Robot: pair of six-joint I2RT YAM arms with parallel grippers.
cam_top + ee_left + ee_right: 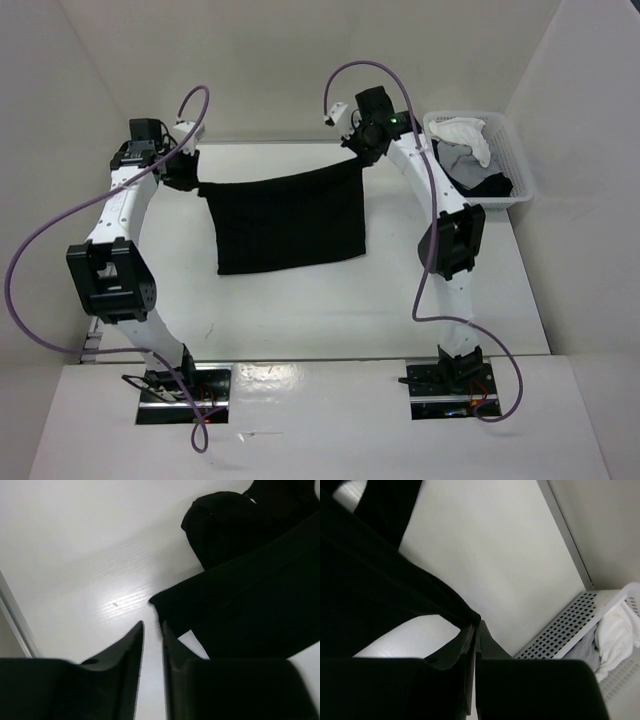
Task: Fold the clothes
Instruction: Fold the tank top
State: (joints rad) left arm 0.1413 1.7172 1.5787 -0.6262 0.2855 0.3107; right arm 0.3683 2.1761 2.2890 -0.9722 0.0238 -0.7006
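The black clothes (290, 220) hang as a folded rectangle over the white table, with their far edge lifted between the two arms. My left gripper (188, 176) is at the far left corner. In the left wrist view it (152, 626) stands slightly open, bare table shows between its fingers, and the corner of the clothes (260, 595) lies just past the tips. My right gripper (358, 150) holds the far right corner. In the right wrist view its jaws (477, 622) are shut on the edge of the clothes (370, 595).
A white perforated basket (520, 165) stands at the far right by the wall, holding a white garment (465, 135), a grey garment (460, 165) and some dark fabric. The same basket (560, 630) lies close to my right gripper. White walls enclose the table on three sides.
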